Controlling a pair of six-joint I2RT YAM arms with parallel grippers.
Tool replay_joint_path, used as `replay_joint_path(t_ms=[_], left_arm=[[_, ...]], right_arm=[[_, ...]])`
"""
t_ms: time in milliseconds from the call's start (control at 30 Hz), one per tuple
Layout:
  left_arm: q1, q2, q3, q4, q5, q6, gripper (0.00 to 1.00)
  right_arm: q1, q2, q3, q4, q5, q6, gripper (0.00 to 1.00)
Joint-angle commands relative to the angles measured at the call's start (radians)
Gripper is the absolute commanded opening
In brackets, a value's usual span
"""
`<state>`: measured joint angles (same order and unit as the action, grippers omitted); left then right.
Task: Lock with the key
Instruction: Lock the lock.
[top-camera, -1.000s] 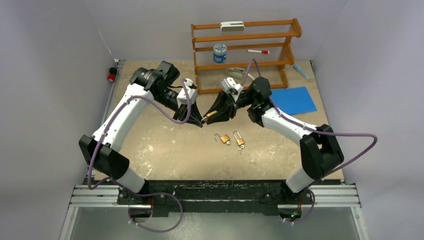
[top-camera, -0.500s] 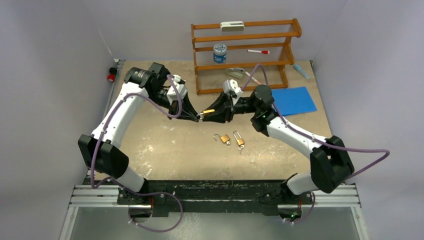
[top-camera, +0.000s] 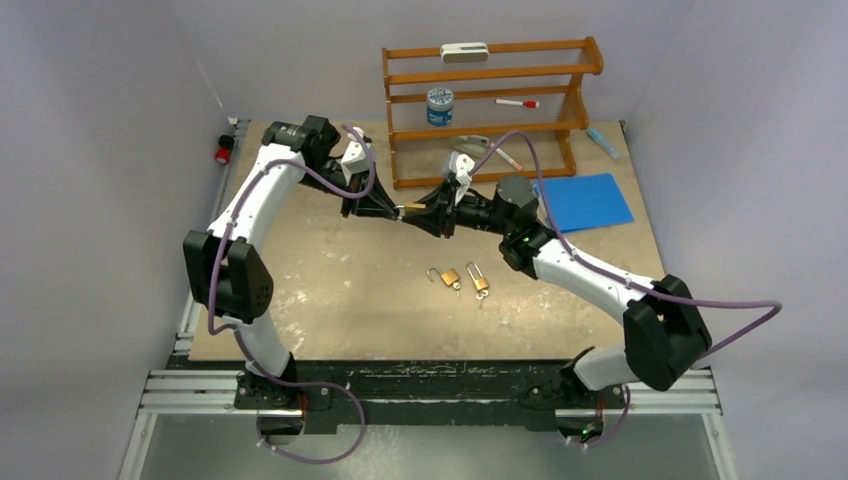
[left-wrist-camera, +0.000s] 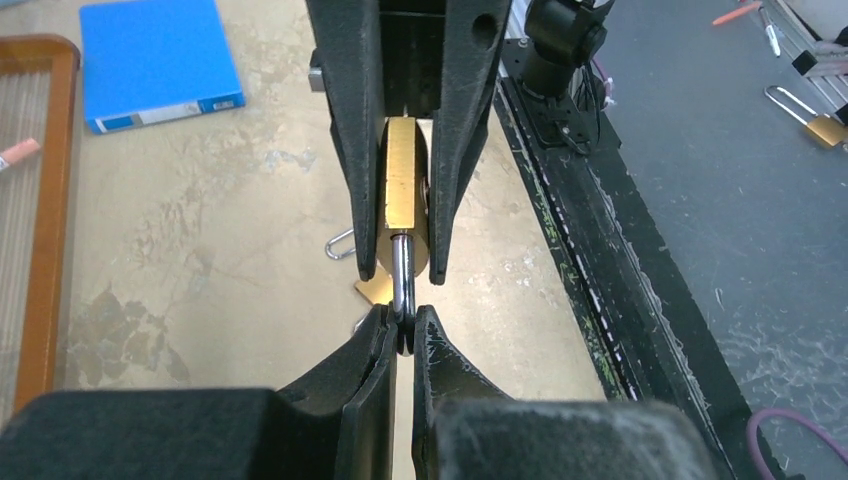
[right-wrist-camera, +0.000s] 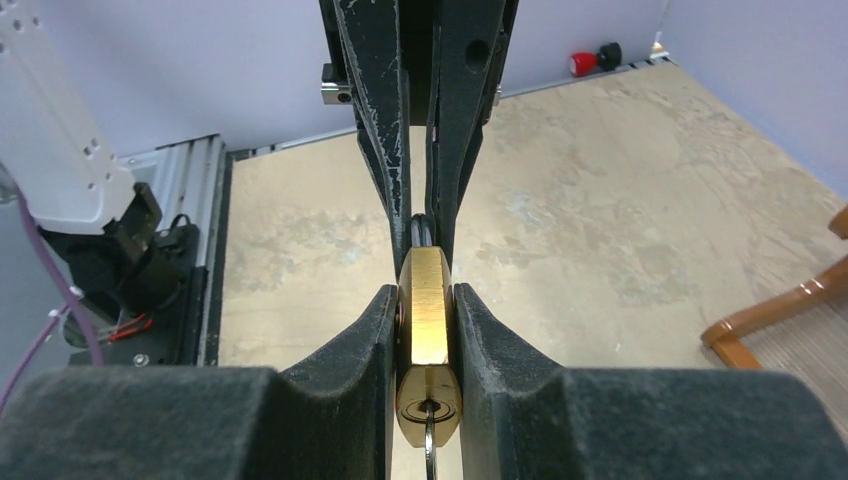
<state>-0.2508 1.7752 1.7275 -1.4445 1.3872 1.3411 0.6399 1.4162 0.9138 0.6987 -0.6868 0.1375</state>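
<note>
A brass padlock hangs in the air between my two grippers, above the middle back of the table. My right gripper is shut on the lock's brass body. A key sticks out of the keyhole at the body's near end. My left gripper is shut on the steel shackle, its tips pinching the loop's end. The body sits between the right fingers. The two grippers face each other in a line.
Two more small brass padlocks lie on the table nearer the front. A wooden rack stands at the back with a tin and a marker. A blue folder lies at the right.
Both grippers have moved toward the back of the table with the padlock between them. The left arm has swung back and the two grippers now line up straight.
</note>
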Motion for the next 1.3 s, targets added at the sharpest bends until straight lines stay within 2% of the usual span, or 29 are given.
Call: replay_joint_path(t_ms=[0, 167, 400, 433, 467, 500, 600, 767, 900, 1100, 1267], left_arm=[[-0.041, 0.034, 0.053, -0.034, 0.004, -0.065, 0.0], [-0.027, 0.045, 0.085, -0.03, 0.004, -0.084, 0.0], [-0.007, 0.059, 0.146, -0.027, 0.006, -0.115, 0.0], [-0.007, 0.052, 0.143, -0.025, 0.006, -0.108, 0.0], [-0.007, 0.046, 0.137, -0.026, 0.006, -0.097, 0.0], [-0.007, 0.037, 0.13, -0.026, 0.006, -0.089, 0.0], [-0.007, 0.021, 0.12, -0.028, 0.006, -0.074, 0.0], [-0.007, 0.01, 0.121, -0.026, 0.006, -0.073, 0.0], [-0.007, -0.001, 0.112, -0.025, 0.007, -0.067, 0.0], [-0.007, -0.008, 0.101, -0.028, 0.005, -0.062, 0.0], [-0.007, -0.009, 0.096, -0.027, 0.006, -0.058, 0.0]], right_arm=[[0.007, -0.082, 0.122, 0.05, 0.125, -0.085, 0.0], [0.008, -0.098, 0.123, -0.026, 0.125, -0.101, 0.0], [0.008, -0.088, 0.084, -0.009, 0.122, -0.082, 0.0], [0.007, -0.085, 0.083, -0.017, 0.103, -0.075, 0.04], [0.008, -0.085, 0.081, -0.011, 0.098, -0.062, 0.16], [0.008, -0.087, 0.078, -0.01, 0.101, -0.061, 0.22], [0.005, -0.101, 0.073, -0.024, 0.119, -0.078, 0.39], [-0.024, -0.12, 0.076, -0.069, 0.136, -0.096, 0.59], [-0.065, -0.145, 0.054, -0.092, 0.144, -0.098, 0.67], [-0.166, -0.211, -0.054, -0.052, 0.075, -0.065, 0.69], [-0.167, -0.184, -0.032, -0.145, -0.005, -0.157, 0.64]])
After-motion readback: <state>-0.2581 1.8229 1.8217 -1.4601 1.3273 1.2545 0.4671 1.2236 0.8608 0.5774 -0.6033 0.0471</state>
